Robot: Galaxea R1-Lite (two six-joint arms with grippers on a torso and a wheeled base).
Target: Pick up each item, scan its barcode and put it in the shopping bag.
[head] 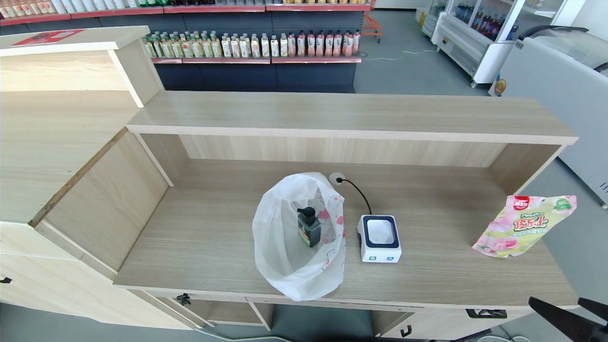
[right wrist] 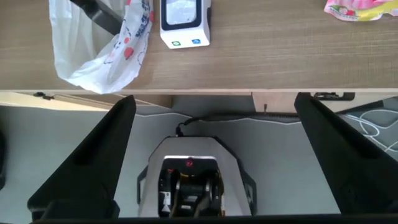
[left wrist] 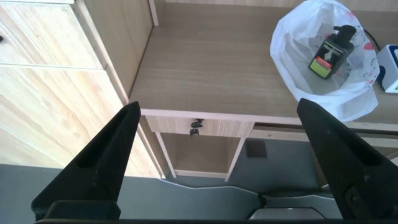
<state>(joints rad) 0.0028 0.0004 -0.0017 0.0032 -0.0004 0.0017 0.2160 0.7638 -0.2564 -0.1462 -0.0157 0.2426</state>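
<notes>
Here, left end effector (left wrist: 217, 106) wide open, right end effector (right wrist: 214, 98) likewise (both empty), bottle (head: 309, 227) inside shopping bag (head: 271, 230).

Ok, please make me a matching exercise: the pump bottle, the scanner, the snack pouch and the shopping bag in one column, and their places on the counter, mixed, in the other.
Things
1. pump bottle
2. scanner
3. snack pouch
4. shopping bag

Places
A. at the right end of the counter
B. open, just left of the scanner
C. inside the shopping bag
D. between the bag and the pouch

Pairs: 1-C, 2-D, 3-A, 4-B
</notes>
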